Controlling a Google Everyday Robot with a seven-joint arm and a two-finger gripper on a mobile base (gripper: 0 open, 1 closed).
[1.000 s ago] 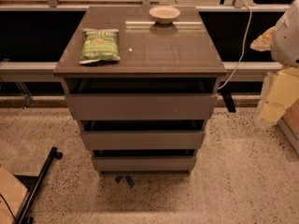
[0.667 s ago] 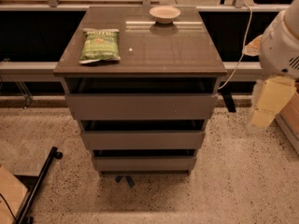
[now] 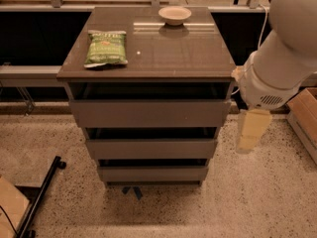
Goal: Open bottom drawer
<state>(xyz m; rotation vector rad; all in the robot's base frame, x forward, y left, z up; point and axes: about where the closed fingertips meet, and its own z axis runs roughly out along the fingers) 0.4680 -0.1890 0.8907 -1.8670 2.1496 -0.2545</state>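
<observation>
The grey-brown cabinet (image 3: pixel 148 53) stands in the middle of the camera view with three handleless drawers. The bottom drawer (image 3: pixel 153 173) is the lowest front, close to the floor, and looks about flush with the fronts above it. My white arm (image 3: pixel 280 58) comes in from the right. My gripper (image 3: pixel 250 131) hangs as a cream-coloured piece below the arm, to the right of the cabinet at the height of the middle drawer (image 3: pixel 151 148). It touches nothing and stands apart from the cabinet's right side.
A green chip bag (image 3: pixel 105 47) and a pale bowl (image 3: pixel 174 15) lie on the cabinet top. A black stand leg (image 3: pixel 42 195) and brown cardboard (image 3: pixel 10 205) are at the lower left. A cardboard box (image 3: pixel 304 114) is at the right. Blue tape (image 3: pixel 132 191) marks the speckled floor.
My arm has swung in from the right edge toward the cabinet, and the gripper has moved left and lower. The drawers have not moved.
</observation>
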